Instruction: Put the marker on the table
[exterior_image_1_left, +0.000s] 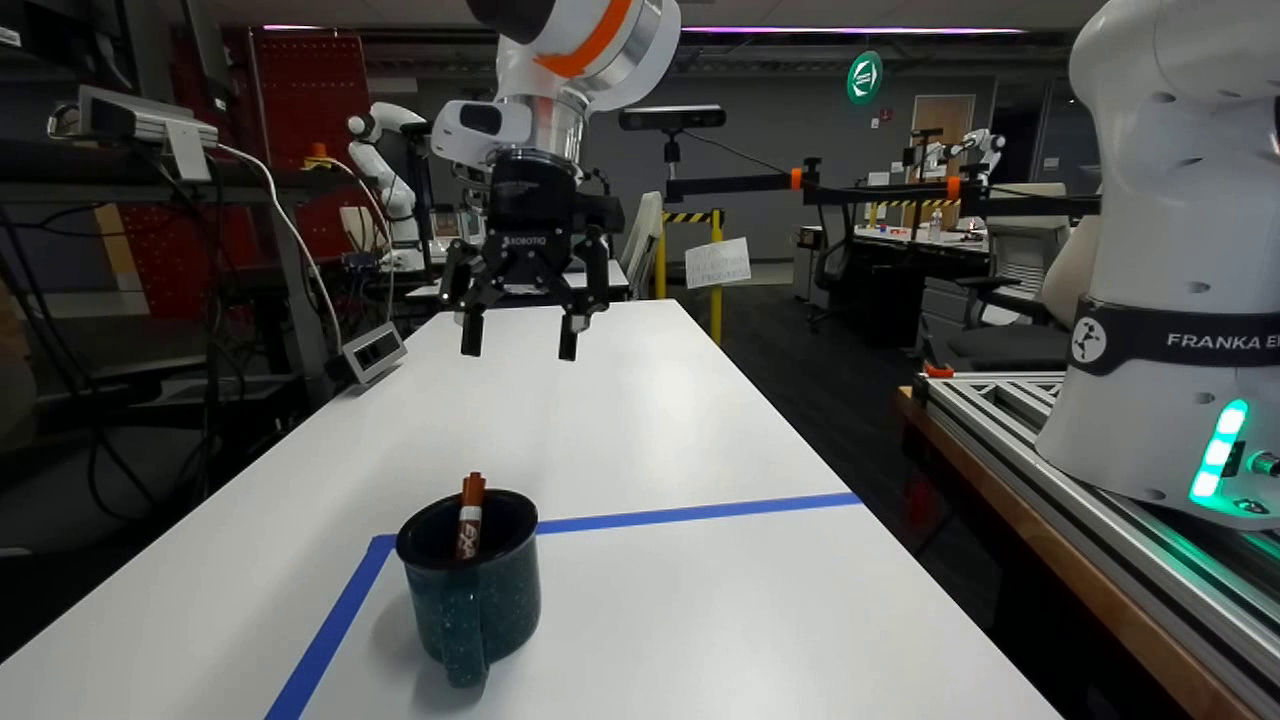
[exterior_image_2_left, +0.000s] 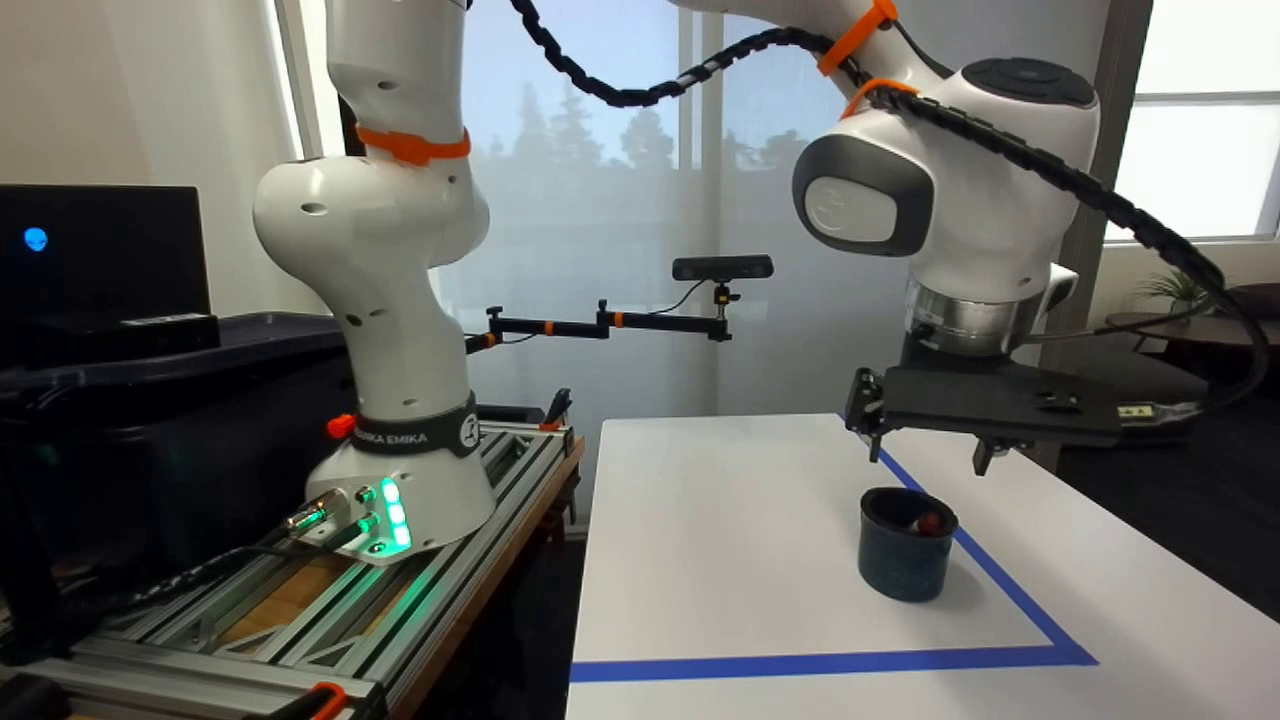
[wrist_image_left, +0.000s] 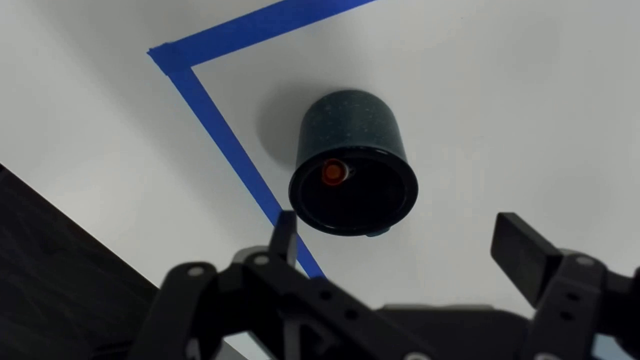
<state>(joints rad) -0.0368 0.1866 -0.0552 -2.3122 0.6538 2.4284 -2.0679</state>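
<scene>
The marker (exterior_image_1_left: 469, 515) stands inside the dark teal cup (exterior_image_1_left: 500, 600), its orange-red end just above the rim and its lower end hidden. In an exterior view only the reddish end of the marker (exterior_image_2_left: 929, 523) shows in the cup (exterior_image_2_left: 903, 565). The cup stands upright on the white table (exterior_image_1_left: 650, 420) beside the blue tape. My gripper (exterior_image_1_left: 520, 342) is open and empty, pointing down, above the table. In the wrist view the gripper's fingers (wrist_image_left: 395, 223) are wide apart, with the cup (wrist_image_left: 350, 120) and the orange marker end (wrist_image_left: 334, 172) ahead of them.
Blue tape (exterior_image_1_left: 700, 514) marks lines on the table near the cup. A small grey box (exterior_image_1_left: 373, 352) sits at the table's edge. A camera on a boom (exterior_image_2_left: 722, 268) reaches out over the table side. The arm's base (exterior_image_2_left: 400, 480) stands on a metal frame beside the table.
</scene>
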